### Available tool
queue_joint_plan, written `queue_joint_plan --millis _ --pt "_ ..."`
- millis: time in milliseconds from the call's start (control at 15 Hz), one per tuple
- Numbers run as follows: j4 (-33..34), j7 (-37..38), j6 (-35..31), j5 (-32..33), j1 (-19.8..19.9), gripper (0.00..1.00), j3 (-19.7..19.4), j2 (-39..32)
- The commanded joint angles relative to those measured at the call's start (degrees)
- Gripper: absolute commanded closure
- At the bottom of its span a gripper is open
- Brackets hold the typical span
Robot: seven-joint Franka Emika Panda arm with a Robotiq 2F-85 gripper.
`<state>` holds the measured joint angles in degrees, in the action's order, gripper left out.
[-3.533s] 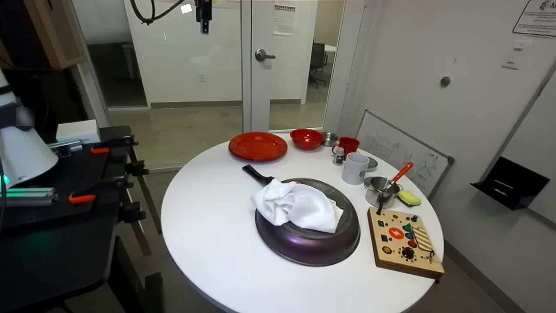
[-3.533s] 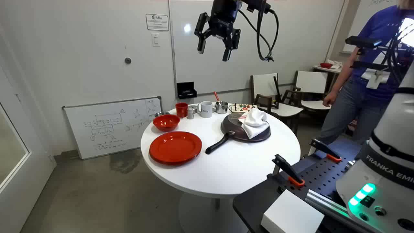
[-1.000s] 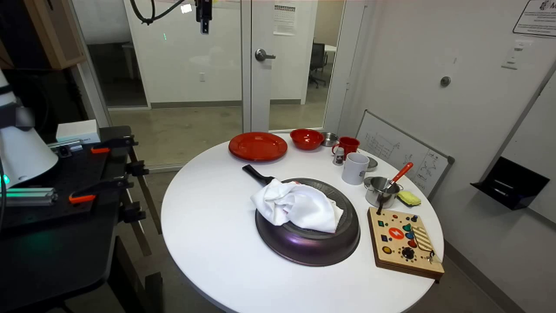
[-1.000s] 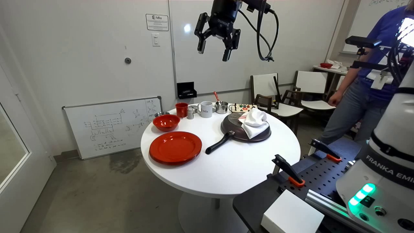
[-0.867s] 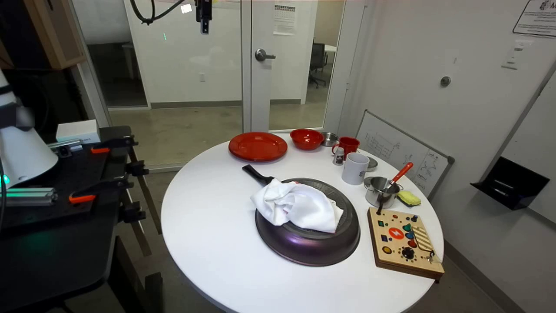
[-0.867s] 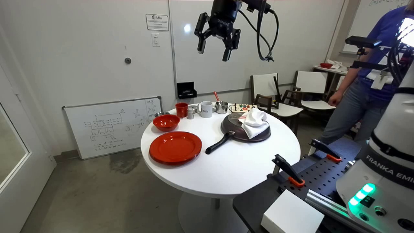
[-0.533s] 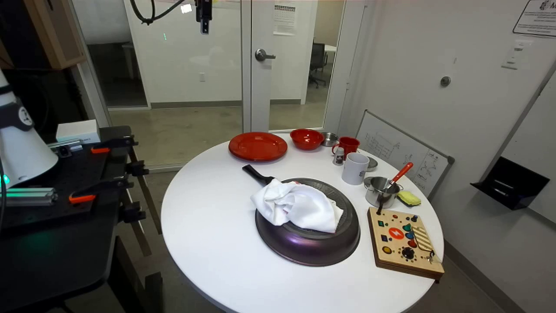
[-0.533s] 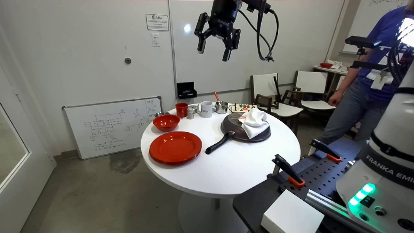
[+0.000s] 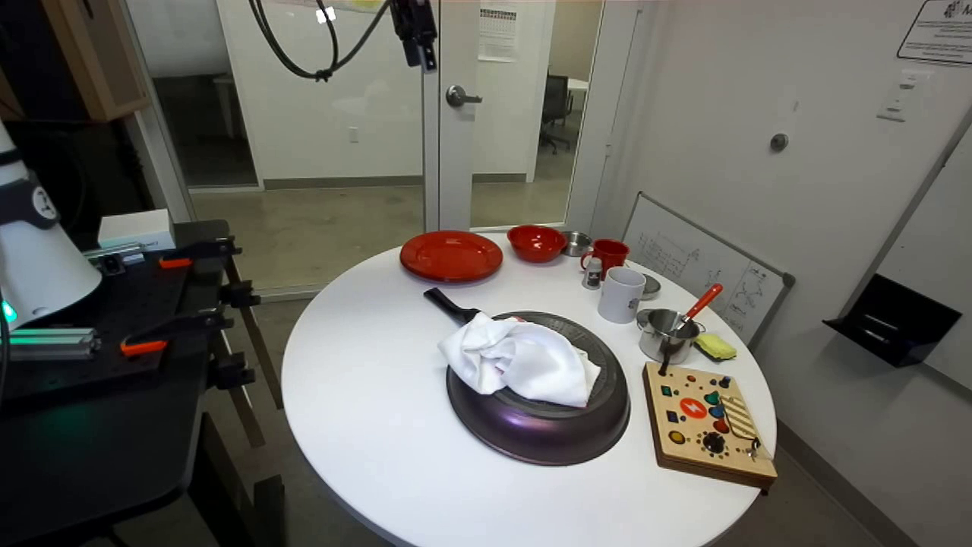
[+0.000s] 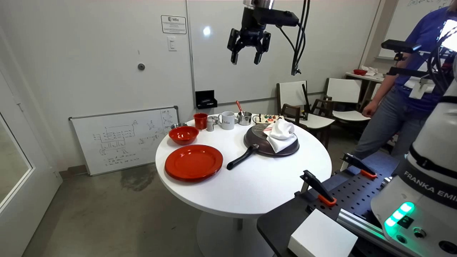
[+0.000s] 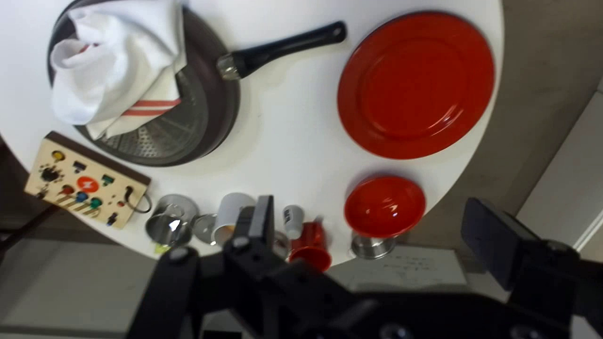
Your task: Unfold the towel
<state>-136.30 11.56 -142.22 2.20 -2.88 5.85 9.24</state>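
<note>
— Round and white, our worktop stands near a white wall, and against that wall we see a whiteboard leaning.

— What does one view give us that another holds back?

— From the wrist we make out two red stripes across a corner of the towel, which in an exterior view shows us a mere speck of red. In an exterior view we clearly get the yellow sponge beside the steel pot; the wrist leaves us only a yellow sliver.

— And the arm, how do we find it?

— Its base stands beside the worktop, and its end comes in at the top edge in both exterior views, fingers pointing down, high above the worktop. They are spread wide, and we see only air between them.

— Where is our towel, and which way does it run?

— Bunched on the upturned frying pan, well apart from the fingers. In an exterior view we read its longer way from beside the pan's handle toward the lower right; from the wrist it looks almost as broad as long and meets the frame's top edge, so we cannot fix an axis.
</note>
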Motion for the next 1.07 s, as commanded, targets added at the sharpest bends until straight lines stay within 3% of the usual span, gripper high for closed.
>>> queue_joint_plan --millis 0,200,333,533,800,1000 --pt "1.6 7.5 -10.1 12.7 6.7 0.00 -2.7 -7.1" --pt "4.8 16.7 -13.0 20.4 10.2 0.00 -6.9 -13.6" --pt "7.3 17.9 -11.4 16.9 10.2 0.00 -10.0 -17.8" --pt "9.3 12.4 -11.0 3.8 11.3 0.00 -12.0 -22.9" --pt "8.7 11.1 -12.2 -10.8 13.4 0.00 -12.8 -27.0" --pt "7.4 6.1 -12.3 -24.7 17.8 0.00 -8.8 -27.6"
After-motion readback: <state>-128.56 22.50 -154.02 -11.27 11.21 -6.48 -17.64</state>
